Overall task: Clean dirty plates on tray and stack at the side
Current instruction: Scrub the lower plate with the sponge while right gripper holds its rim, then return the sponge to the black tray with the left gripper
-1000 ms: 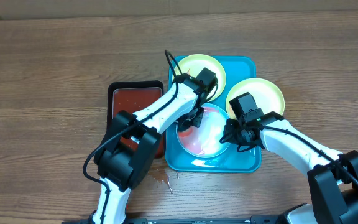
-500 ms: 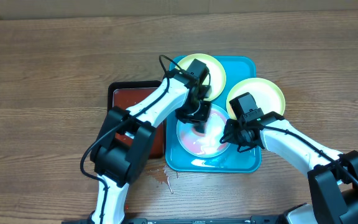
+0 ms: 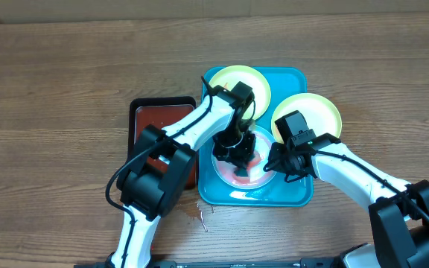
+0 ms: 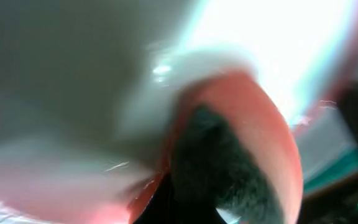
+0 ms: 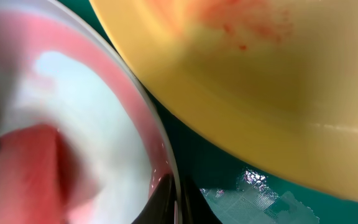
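The turquoise tray [image 3: 295, 78] holds a light-blue-rimmed plate [image 3: 253, 183] with red sauce at its front. One yellow-green plate [image 3: 237, 77] lies at the tray's back. Another yellow-green plate [image 3: 315, 112] overlaps the tray's right rim; in the right wrist view [image 5: 260, 81] it shows orange specks. My left gripper [image 3: 237, 151] presses a red-stained sponge [image 4: 241, 155] onto the blue plate's centre [image 4: 73, 93]; that view is blurred. My right gripper [image 3: 278, 165] is shut on the blue plate's right rim [image 5: 178, 199].
A smaller black tray [image 3: 162, 123] with red liquid stands against the turquoise tray's left side. A reddish spill lies on the wooden table in front of it. The teal tray floor [image 5: 241, 177] is wet beside the right jaws.
My left gripper has moved from the blue plate's back edge forward onto its middle with the sponge. The right gripper has not moved.
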Controlling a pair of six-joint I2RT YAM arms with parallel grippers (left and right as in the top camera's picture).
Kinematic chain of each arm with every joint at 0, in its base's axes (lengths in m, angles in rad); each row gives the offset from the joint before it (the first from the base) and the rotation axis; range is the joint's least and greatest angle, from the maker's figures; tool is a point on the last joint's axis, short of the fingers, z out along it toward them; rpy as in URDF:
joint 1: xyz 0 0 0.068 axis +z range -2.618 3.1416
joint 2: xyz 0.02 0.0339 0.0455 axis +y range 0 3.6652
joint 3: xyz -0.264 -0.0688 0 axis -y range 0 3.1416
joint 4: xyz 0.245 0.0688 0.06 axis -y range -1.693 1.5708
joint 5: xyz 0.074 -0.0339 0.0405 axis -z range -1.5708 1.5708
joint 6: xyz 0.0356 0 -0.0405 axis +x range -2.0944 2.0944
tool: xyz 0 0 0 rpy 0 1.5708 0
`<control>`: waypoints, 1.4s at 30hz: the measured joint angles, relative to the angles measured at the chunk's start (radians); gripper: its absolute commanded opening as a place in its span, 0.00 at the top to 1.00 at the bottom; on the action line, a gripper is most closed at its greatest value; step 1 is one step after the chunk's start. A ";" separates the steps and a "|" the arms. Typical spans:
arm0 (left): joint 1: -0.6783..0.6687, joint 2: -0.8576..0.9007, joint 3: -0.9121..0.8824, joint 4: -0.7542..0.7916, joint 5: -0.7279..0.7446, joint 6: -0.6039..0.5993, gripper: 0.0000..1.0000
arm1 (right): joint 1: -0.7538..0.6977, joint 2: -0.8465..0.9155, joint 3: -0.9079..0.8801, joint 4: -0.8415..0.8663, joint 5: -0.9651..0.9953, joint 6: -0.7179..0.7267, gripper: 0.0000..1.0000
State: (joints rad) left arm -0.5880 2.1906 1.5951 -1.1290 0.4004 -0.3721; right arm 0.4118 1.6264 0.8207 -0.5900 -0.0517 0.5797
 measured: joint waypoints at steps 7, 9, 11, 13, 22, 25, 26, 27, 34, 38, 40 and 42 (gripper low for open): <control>0.003 -0.008 0.029 -0.083 -0.264 -0.090 0.96 | 0.000 0.000 0.000 0.000 0.000 0.000 0.96; 0.004 -0.023 0.029 -0.082 -0.309 -0.108 0.96 | 0.000 0.000 0.000 0.000 0.000 0.000 0.96; 0.008 -0.045 0.029 -0.079 -0.338 -0.125 0.96 | 0.000 0.000 0.000 0.000 -0.001 0.000 0.96; 0.011 -0.089 0.029 -0.081 -0.354 -0.137 0.95 | 0.000 0.000 0.000 -0.001 0.000 0.000 0.96; 0.032 -0.467 0.030 -0.167 -0.431 -0.155 0.96 | 0.000 0.000 0.001 -0.002 0.000 0.000 0.96; 0.080 -0.522 0.033 -0.227 -0.488 -0.158 0.96 | 0.000 0.000 0.001 -0.001 -0.001 0.000 0.96; 0.103 -0.525 0.032 -0.238 -0.504 -0.158 0.96 | 0.000 0.000 0.001 -0.002 0.000 0.000 0.96; 0.134 -0.523 0.025 -0.237 -0.518 -0.158 0.96 | 0.000 0.000 0.001 -0.001 0.000 0.000 0.96; 0.346 -0.494 -0.213 -0.038 -0.532 -0.147 0.96 | 0.000 0.000 0.002 -0.002 0.000 0.000 0.96; 0.435 -0.454 -0.379 0.094 -0.505 -0.142 0.96 | 0.000 0.000 0.002 -0.003 -0.001 0.000 0.96; 0.455 -0.443 -0.432 0.138 -0.486 -0.129 0.96 | 0.000 0.000 0.002 -0.002 -0.001 0.000 0.96; 0.467 -0.435 -0.462 0.162 -0.463 -0.114 0.86 | 0.000 0.000 0.002 -0.003 0.000 0.000 0.96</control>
State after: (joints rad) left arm -0.1211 1.7554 1.1328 -0.9668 -0.0628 -0.4858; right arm 0.4118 1.6264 0.8230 -0.5926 -0.0521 0.5793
